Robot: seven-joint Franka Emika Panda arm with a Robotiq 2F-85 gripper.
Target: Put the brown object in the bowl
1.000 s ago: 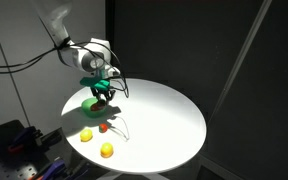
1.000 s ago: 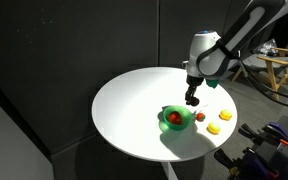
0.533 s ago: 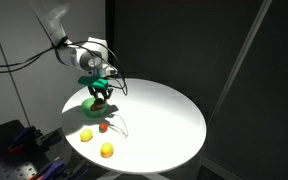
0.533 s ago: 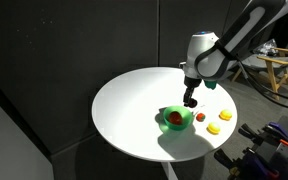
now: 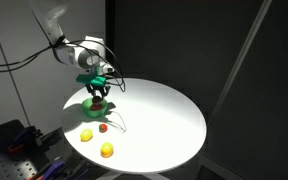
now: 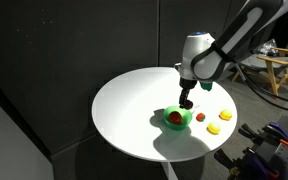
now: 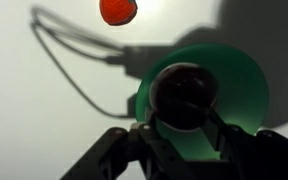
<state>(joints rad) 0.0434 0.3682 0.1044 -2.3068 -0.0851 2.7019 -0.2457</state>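
The bright green bowl (image 7: 239, 90) stands on the round white table, seen in both exterior views (image 5: 90, 102) (image 6: 180, 124). In the wrist view the dark brown roundish object (image 7: 184, 92) sits between my two fingers, right over the bowl's middle. My gripper (image 7: 184, 128) is shut on it, and green shows all round it. In both exterior views my gripper (image 5: 100, 95) (image 6: 187, 101) hangs just above the bowl's rim.
A small red strawberry (image 7: 119, 9) (image 6: 199, 117) lies on the table close beside the bowl. Yellow roundish pieces (image 6: 225, 115) (image 5: 106, 150) (image 5: 86, 135) lie near the table's edge. The shadow of a thin cable (image 7: 74, 45) loops across the table top.
My gripper has moved further over the bowl with the brown object. The bowl, the red strawberry and the yellow pieces have stayed in place.
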